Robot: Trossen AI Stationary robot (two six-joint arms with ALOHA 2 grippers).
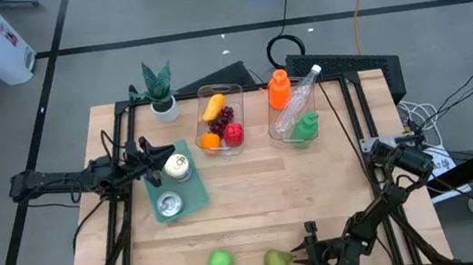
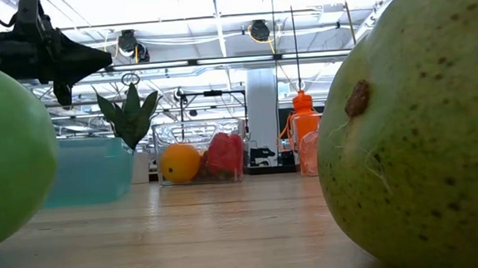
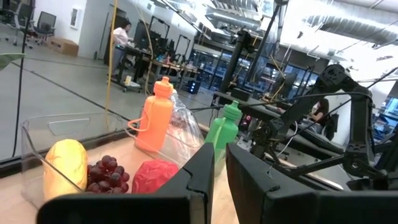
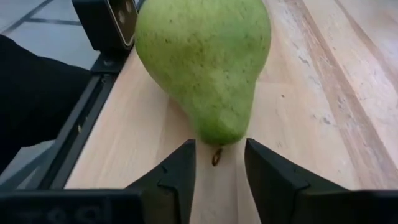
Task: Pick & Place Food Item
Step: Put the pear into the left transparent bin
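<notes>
The right gripper (image 4: 216, 163) stands narrowly parted, holding nothing. The speckled green pear (image 4: 204, 65) lies on the wooden table (image 4: 311, 124) straight ahead, narrow stem end between the fingertips, long axis along the approach.

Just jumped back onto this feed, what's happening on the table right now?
The right end effector is low at the table's near edge, lined up on the narrow stem end of a green pear lying on the wood. Its fingers stand open on either side of the stem tip; the pear is not gripped yet. A green apple lies beside the pear. The left end effector is shut and waits above the teal tray of tins, near the clear fruit bin.
</notes>
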